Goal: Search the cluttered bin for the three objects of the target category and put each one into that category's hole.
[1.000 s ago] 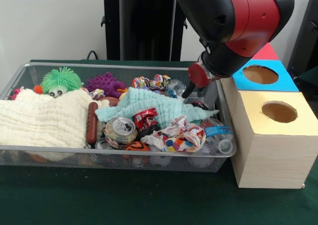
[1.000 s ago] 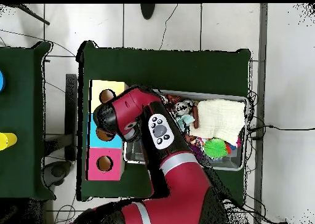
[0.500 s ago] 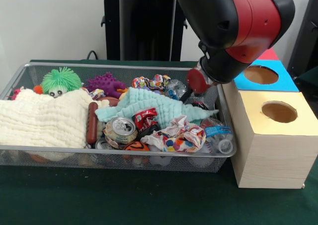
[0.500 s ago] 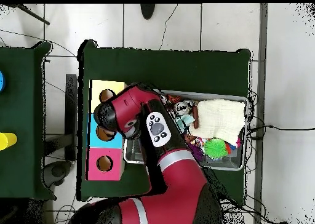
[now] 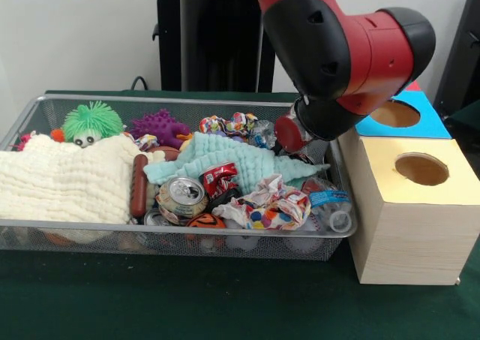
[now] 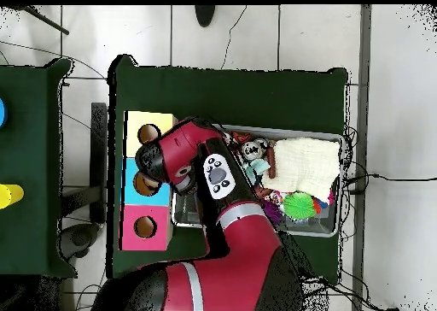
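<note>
Arm (image 5: 337, 47) has swung in over the bin's right end vs 1 s ago: wrist w/ red disc (image 5: 290, 132) was up by the blue box, now sits lower and further in, over the bin's back-right corner, just above the mint cloth (image 5: 232, 156). Overhead view agrees, the elbow has rotated a bit toward the bin (image 6: 329, 231). Hand itself hidden behind the wrist in both views, so can't tell if it's open/closed or has anything; nothing visibly carried. Contents look unmoved: crushed cans (image 5: 182, 197) and (image 5: 219, 179) mid-front, crumpled wrapper (image 5: 270, 205) front-right, plastic bottle (image 5: 330, 205) at right end, cream cloth (image 5: 64, 179) left, green fuzzy toy (image 5: 91, 121) and purple spiky toy (image 5: 159, 126) along back edge. Target category not given; candidates all inside bin (image 5: 180, 231), none in a hole. Yellow box (image 5: 412, 205), blue box (image 5: 397, 115), pink box (image 6: 143, 228) stand right of the bin on the surface, holes look empty. Read: approach/search phase, arm prob lining up a pick near the back-right; no progress on sorting visible yet.
</note>
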Motion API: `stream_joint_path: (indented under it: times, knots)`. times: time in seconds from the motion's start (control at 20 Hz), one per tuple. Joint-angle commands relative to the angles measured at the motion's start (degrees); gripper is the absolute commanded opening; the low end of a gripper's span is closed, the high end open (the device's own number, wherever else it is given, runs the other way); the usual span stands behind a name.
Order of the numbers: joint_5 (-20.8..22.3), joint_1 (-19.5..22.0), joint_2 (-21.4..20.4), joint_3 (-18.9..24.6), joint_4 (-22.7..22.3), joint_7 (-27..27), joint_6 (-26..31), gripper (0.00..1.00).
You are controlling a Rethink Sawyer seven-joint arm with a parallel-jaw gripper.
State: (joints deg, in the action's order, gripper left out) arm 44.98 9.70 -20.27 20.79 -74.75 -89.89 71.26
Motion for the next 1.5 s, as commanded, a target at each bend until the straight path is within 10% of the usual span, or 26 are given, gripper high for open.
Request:
stream_joint_path:
  times: [0.05,0.6,1.5]
  knots:
    - [1.86,2.35,2.7,-0.57,1.25,8.31,-0.35,1.0]
    - [0.88,2.62,-1.1,-2.5,-2.79,-1.71,-5.69,1.0]
    - [-1.66,3.54,5.59,-2.44,-0.89,7.03,2.89,1.0]
